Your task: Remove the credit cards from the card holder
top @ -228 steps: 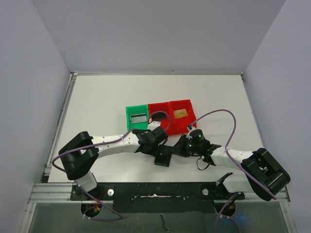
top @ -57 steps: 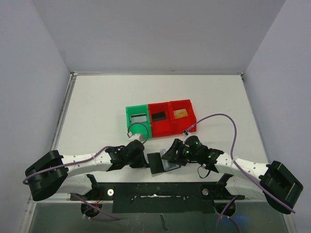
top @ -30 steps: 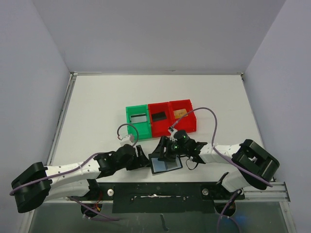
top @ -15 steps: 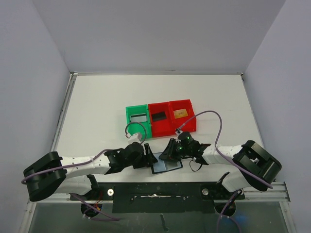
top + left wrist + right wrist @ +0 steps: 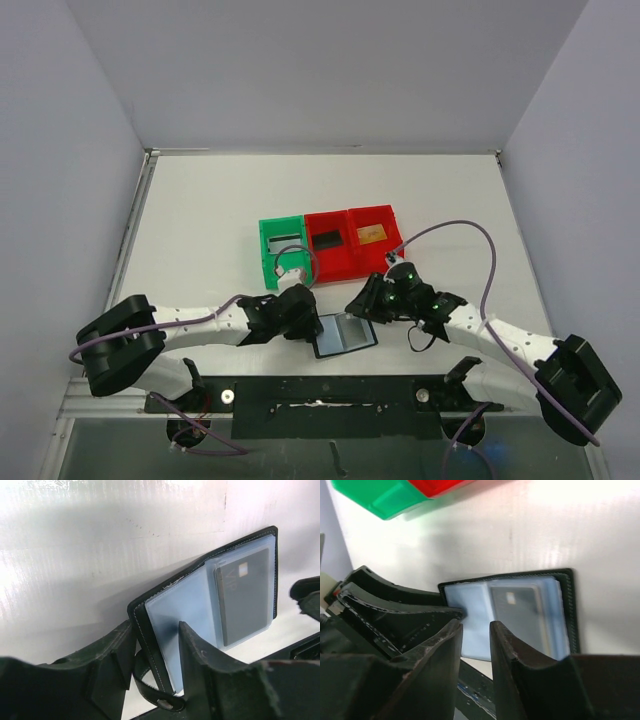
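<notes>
done: black card (image 5: 327,240), tan-gold card (image 5: 372,234) in red bins (image 5: 340,266)
remaining: i see one dark card (image 5: 243,597) in the open card holder (image 5: 192,600), on the counter (image 5: 200,220)
left pincer (image 5: 156,635): half spread astride its cover; grip unclear
right pincer (image 5: 476,627): slit apart, empty

1. Top view looks down from above and behind the arm bases (image 5: 183,376), over the whole table (image 5: 200,210).
2. Left wrist view peers closely past its own fingers (image 5: 200,655) at the open card holder (image 5: 192,605).
3. Right wrist view, equally near, faces that card holder from much the same side.
</notes>
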`<state>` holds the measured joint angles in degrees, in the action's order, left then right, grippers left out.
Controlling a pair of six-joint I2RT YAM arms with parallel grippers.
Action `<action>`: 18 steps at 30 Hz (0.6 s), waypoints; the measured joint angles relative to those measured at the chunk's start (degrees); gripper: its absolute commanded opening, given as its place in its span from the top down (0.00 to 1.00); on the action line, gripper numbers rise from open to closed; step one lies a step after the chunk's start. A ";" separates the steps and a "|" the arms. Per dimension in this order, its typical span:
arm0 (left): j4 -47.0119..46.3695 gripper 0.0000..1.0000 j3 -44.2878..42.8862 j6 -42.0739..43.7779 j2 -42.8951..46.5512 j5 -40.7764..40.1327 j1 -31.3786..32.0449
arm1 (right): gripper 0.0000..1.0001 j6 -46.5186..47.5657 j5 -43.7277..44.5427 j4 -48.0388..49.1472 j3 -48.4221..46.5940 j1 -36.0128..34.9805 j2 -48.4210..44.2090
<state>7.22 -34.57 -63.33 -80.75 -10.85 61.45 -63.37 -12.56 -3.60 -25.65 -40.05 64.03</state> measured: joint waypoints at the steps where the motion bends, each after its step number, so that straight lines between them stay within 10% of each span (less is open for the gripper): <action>1: 0.15 0.70 0.02 0.17 0.00 -0.04 0.02 | 0.65 0.20 0.63 -1.49 -0.02 0.26 -1.07; 18: -1.46 0.83 3.08 2.10 2.32 2.27 0.02 | 0.56 7.72 5.27 -16.72 -5.88 -3.41 3.65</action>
<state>5.76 -31.48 -61.23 -78.43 -8.58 61.47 -55.66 -7.29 -20.32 -31.53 -43.46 67.68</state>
